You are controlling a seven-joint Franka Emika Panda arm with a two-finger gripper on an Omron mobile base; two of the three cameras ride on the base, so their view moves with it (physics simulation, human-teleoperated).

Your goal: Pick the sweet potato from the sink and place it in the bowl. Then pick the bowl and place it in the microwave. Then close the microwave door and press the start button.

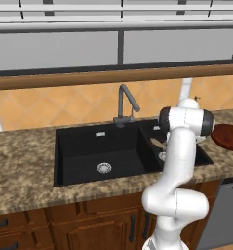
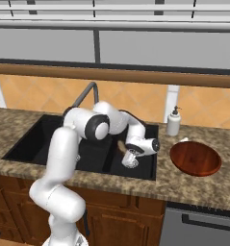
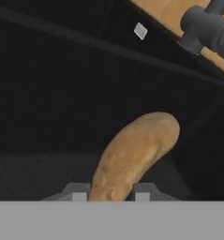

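So the claw (image 3: pixel 110 197) was clamped on the sweet potato (image 3: pixel 134 152), one fingertip on each side of its near end, with the fat end poking out past them. All of this was down in the small right basin of the sink (image 1: pixel 79 151), with the faucet (image 1: pixel 125 105) behind it. The bowl (image 2: pixel 195 158) sat on the counter (image 2: pixel 198 185) just right of the sink, soap bottle (image 2: pixel 173 121) behind it by the wall.
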